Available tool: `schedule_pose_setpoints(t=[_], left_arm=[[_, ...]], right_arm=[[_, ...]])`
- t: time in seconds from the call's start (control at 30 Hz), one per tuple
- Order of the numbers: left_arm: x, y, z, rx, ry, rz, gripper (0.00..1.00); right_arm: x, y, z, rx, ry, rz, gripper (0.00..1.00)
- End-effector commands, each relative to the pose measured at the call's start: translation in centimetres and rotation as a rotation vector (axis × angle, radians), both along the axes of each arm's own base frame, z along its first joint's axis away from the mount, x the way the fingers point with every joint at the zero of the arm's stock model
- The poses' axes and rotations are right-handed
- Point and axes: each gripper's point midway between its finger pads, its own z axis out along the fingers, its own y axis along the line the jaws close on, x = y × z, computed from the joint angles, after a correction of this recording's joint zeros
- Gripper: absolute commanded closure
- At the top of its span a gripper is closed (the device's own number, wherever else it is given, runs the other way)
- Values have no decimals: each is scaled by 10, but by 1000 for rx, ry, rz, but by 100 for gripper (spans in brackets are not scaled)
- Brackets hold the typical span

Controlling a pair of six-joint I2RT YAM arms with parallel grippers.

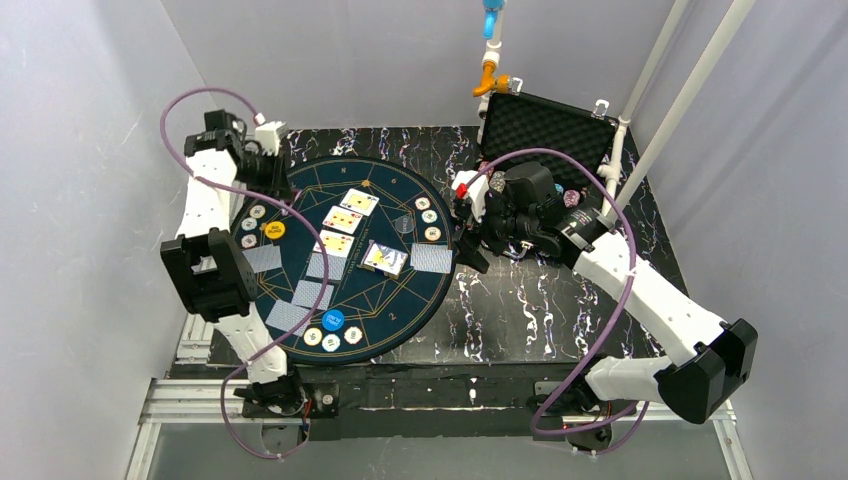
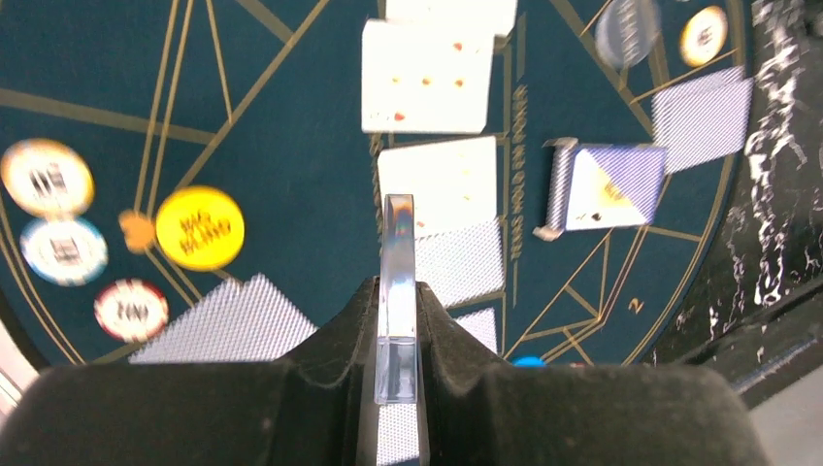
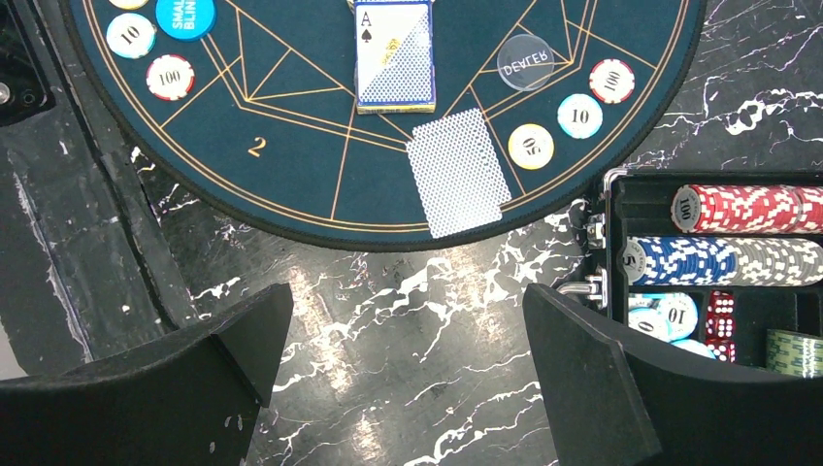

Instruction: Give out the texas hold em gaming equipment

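While the right jaws are spread wide, a clear plastic piece (image 2: 398,282) is gripped by the left jaws over the mat (image 2: 291,146).

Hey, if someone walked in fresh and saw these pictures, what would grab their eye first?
The round dark-blue mat, left of centre, gold-lined and dotted with cards and chips. Close up, the left gripper is shut on a thin clear piece, edge-on above the mat. To the right, the open black case shows racked chip rows.
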Motion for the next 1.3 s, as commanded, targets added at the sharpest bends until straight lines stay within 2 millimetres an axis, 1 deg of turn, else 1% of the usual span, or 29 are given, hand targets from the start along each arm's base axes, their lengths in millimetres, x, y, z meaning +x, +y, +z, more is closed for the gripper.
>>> schedule_pose_setpoints(t=[0.0, 0.1, 0.2, 0.37, 0.53, 0.77, 0.9, 1.03, 1.07, 1.13, 1.27], left_arm=[[-37, 21, -22, 19, 109, 31, 100], [-50, 30, -44, 80, 148, 17, 100], [-51, 35, -59, 107, 141, 17, 100], [-45, 36, -77, 94, 161, 50, 100], [-36, 42, -93, 123, 129, 61, 100], [-24, 50, -116, 149, 140, 68, 100], [-22, 48, -126, 136, 158, 59, 100], [-24, 49, -139, 145, 192, 54, 100], [-24, 50, -142, 151, 200, 52, 99], [-26, 52, -147, 161, 213, 47, 92], [-28, 52, -154, 169, 226, 33, 83]], right_arm=[[-2, 0, 8, 30, -30, 18, 2], [-2, 0, 8, 33, -29, 20, 2], [-2, 0, 7, 32, -26, 17, 2], [-1, 0, 7, 25, -26, 17, 2], [1, 0, 7, 20, -31, 13, 2], [4, 3, 6, 16, -28, 17, 2], [5, 4, 4, 16, -24, 19, 2], [6, 3, 4, 11, -26, 13, 2], [6, 3, 3, 10, -25, 12, 2], [6, 3, 2, 7, -23, 11, 2], [6, 3, 1, 3, -21, 12, 2]])
